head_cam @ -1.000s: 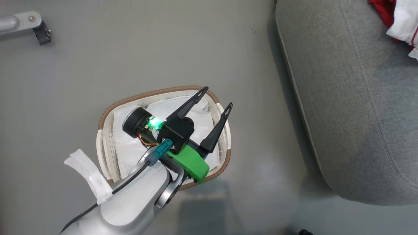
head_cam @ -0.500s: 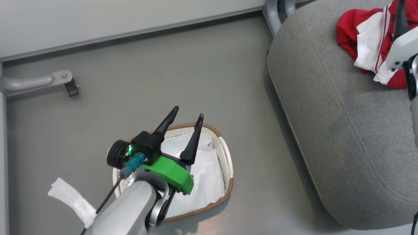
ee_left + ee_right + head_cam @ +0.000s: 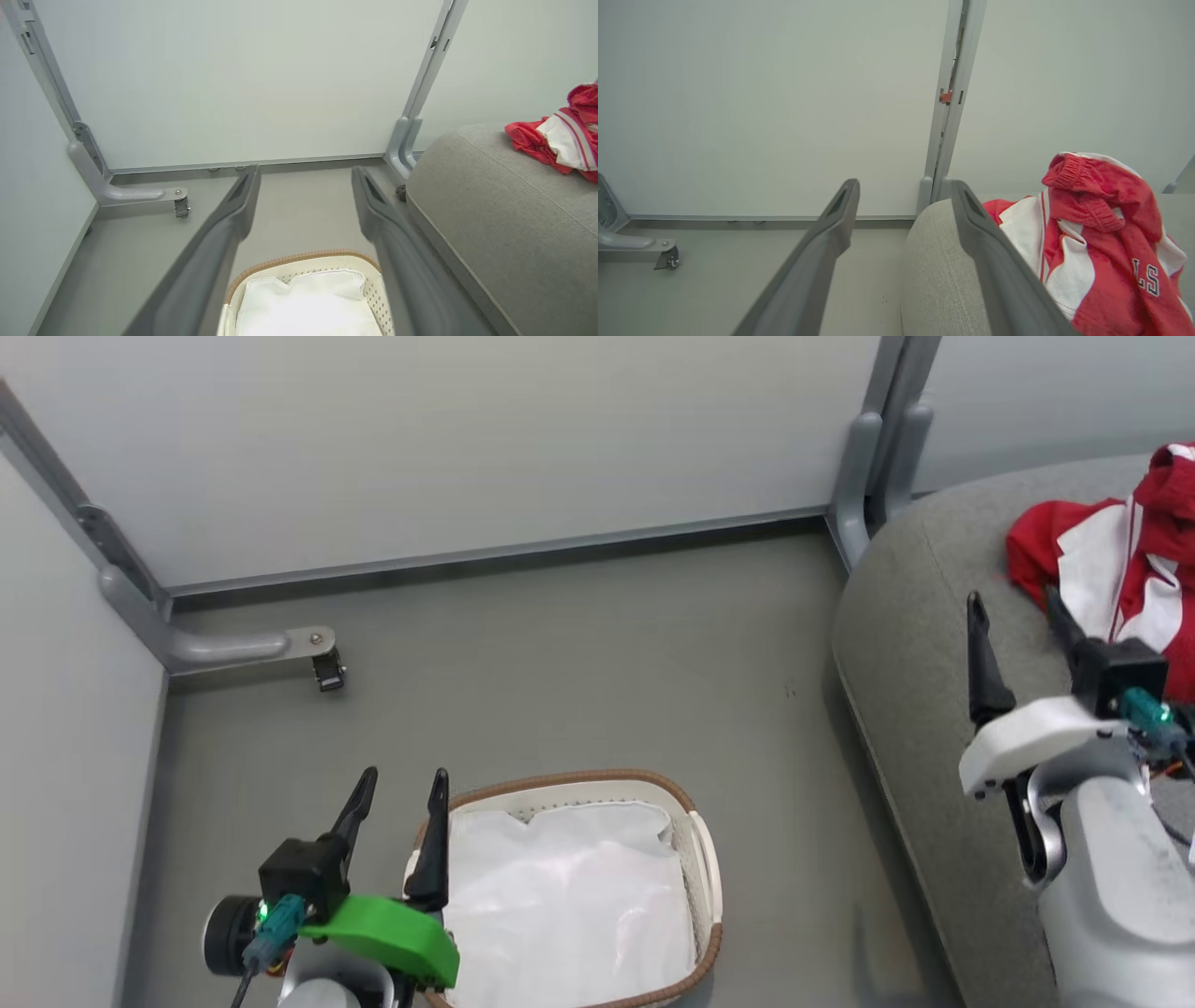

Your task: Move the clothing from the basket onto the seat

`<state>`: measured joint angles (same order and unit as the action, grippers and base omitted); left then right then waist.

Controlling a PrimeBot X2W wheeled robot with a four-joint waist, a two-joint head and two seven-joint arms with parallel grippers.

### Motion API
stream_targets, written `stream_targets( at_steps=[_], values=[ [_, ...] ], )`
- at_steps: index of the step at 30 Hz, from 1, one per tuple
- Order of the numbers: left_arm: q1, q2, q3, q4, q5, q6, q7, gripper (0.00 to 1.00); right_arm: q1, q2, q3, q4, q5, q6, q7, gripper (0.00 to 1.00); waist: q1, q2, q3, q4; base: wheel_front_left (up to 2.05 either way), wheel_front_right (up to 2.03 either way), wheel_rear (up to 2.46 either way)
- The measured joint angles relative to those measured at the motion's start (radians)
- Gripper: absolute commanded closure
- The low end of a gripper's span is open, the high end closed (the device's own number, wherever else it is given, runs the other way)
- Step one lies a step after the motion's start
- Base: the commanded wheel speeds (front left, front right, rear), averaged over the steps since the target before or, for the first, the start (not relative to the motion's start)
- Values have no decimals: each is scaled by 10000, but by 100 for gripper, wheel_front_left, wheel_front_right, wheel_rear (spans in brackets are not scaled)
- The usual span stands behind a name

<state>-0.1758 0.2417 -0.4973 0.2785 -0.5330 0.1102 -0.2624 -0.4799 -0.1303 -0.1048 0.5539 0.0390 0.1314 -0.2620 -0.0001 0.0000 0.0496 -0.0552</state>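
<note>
Red cloth with white panels and thin stripes, the clothing, lies heaped on the seat, well to the right of the basket and apart from it; the seat stands to the basket's right with a strip of grey floor between them; inside the basket a plain white sheet covers the bottom; my left gripper hovers at the basket's left rim, its two dark fingers spread wide with nothing between them; my right gripper is far to the basket's right, over the seat, likewise spread and empty; whether its outer finger touches the clothing I cannot tell; beyond the basket, to its left, a grey metal foot with a small caster juts from the pale wall panel.
</note>
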Motion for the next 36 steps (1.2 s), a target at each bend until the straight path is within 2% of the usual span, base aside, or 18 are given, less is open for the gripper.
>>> stream_targets(
  at_steps=[5, 8, 12, 16, 23, 36],
  values=[
    [850, -240, 740, -184, 224, 33, 0, 0, 1818, 642, -226, -1402, -228, 0, 0, 0, 0, 0, -367, 380, 0, 0, 0],
    [1269, -364, 1022, -226, 433, -35, 0, 0, 2710, 796, -238, -2004, -290, 0, 0, 0, 0, 0, -512, 522, 0, 0, 0],
    [1711, -499, 1450, -316, 621, -92, 0, 0, 3543, 813, 138, -2435, 575, 0, 2, 0, 0, 0, -630, 613, 0, 0, 0],
    [2098, -683, 1918, -441, 915, -192, 0, 0, 3937, 828, 621, -2681, 773, 0, 0, 0, 0, 0, -648, 573, 0, 0, 0],
    [2481, -993, 2633, -518, 1220, -474, 0, 0, 4320, 821, 871, -2844, 988, 0, 0, 0, 0, 0, -644, 566, 0, 0, 0],
    [2566, -1360, 3258, -299, 1670, -1035, 0, 0, 4583, 821, 1139, -2801, 1298, -2, 0, 0, 0, 0, -638, 559, 0, 0, 0]
  ],
)
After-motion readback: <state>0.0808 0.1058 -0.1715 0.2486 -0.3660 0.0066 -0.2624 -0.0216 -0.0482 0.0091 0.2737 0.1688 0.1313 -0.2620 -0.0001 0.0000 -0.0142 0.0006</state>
